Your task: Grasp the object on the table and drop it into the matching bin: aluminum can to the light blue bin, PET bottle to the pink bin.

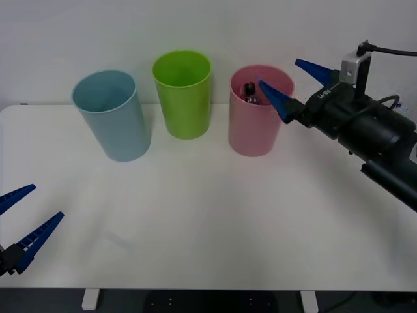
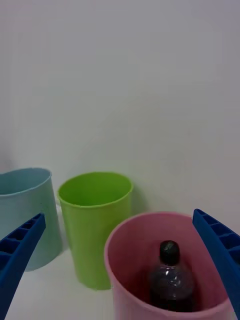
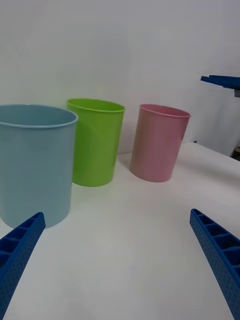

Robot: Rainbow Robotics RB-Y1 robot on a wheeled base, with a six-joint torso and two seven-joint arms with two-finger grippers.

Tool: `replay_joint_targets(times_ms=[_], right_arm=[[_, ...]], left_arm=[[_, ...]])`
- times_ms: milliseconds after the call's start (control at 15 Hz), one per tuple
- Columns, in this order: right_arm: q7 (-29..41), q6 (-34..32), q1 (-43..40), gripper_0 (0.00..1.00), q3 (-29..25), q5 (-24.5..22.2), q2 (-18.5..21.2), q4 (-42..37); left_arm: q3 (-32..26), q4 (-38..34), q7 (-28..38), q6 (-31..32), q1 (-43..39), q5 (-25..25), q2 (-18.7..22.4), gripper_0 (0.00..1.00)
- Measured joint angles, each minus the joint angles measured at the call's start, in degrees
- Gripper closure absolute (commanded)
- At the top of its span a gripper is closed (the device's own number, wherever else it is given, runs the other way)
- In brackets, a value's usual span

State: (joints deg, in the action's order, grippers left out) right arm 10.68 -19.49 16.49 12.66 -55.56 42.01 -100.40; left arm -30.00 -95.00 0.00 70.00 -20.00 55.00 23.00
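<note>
The PET bottle [image 2: 171, 283], clear with a black cap and dark lower body, stands inside the pink bin [image 1: 254, 130] at the back right of the table [image 1: 208, 222]. In the front view its cap [image 1: 248, 89] shows below the rim. My right gripper [image 1: 292, 83] hangs open just above the pink bin's [image 2: 145, 250] mouth, nothing between its blue fingers. My left gripper [image 1: 18, 218] hangs open high above the table's front left corner. The light blue bin [image 1: 114, 117] stands at the back left.
A lime green bin [image 1: 184, 94] stands between the light blue and pink bins along the back of the table. A white wall rises close behind them. The left wrist view shows the three bins [image 3: 35, 165] [image 3: 96, 142] [image 3: 159, 142] in a row.
</note>
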Motion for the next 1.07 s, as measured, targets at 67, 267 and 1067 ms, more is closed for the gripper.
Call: replay_joint_targets(times_ms=[67,267,1067], right_arm=[[-0.38,-1.72,-1.48,0.00,-1.17,0.00,0.14,-0.72],[-2.01,-8.52,-5.11,0.00,-5.34,0.10,0.12,-1.37],[-12.10,-32.15,-21.42,0.00,-23.20,-2.77,-7.38,-2.61]], left_arm=[[0.00,0.00,0.00,0.00,0.00,0.00,0.00,0.00],[0.00,0.00,0.00,0.00,0.00,0.00,0.00,0.00],[0.00,0.00,0.00,0.00,0.00,0.00,0.00,0.00]])
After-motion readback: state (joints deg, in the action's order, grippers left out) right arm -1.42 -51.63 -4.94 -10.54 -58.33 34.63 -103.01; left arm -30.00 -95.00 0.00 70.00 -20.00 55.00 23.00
